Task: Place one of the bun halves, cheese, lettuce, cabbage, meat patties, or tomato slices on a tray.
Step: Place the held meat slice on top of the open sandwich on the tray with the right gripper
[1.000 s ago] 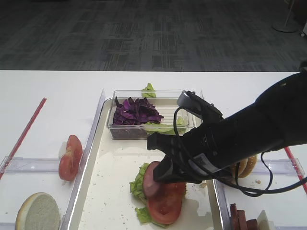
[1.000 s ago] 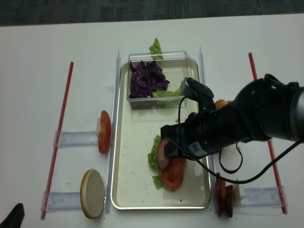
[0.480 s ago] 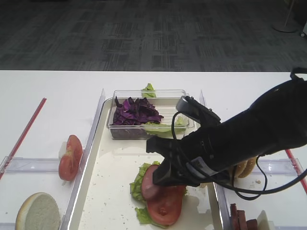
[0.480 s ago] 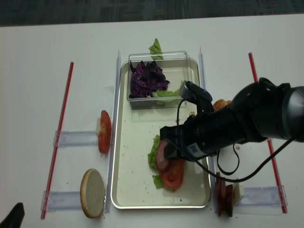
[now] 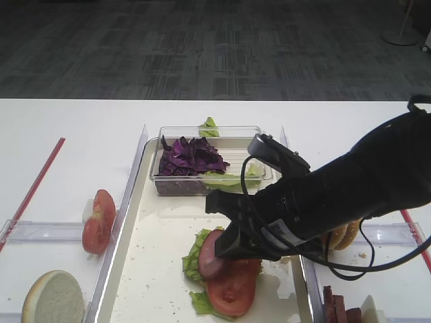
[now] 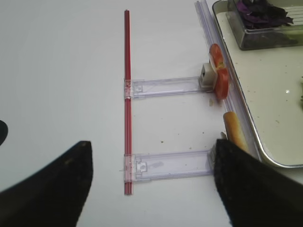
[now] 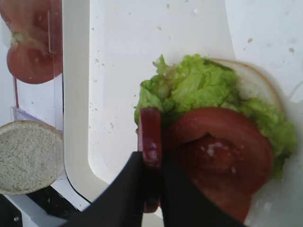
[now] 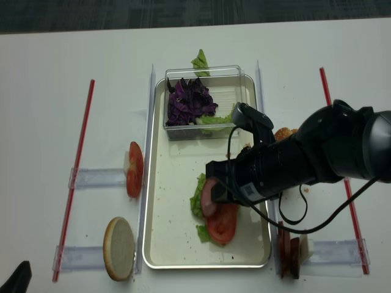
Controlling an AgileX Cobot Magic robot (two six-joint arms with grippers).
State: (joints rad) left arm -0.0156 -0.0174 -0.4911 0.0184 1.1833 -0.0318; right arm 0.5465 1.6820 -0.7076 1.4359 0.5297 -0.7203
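Observation:
My right gripper is shut on a thin pinkish-brown meat patty, held on edge just above the cream tray. Below it lie frilly lettuce, a tomato slice and the pale edge of a bun half. From overhead the patty hangs at the stack's left side. The purple cabbage fills a clear box at the tray's far end. My left gripper is open over the bare table, left of the tray, holding nothing.
Left of the tray stand more tomato slices on a clear rack and a cut-face bun half. Right of it are more patties and a seeded bun. Red sticks mark both sides.
My right gripper with the patty has stayed in place over the lettuce and tomato. The left gripper has not moved.

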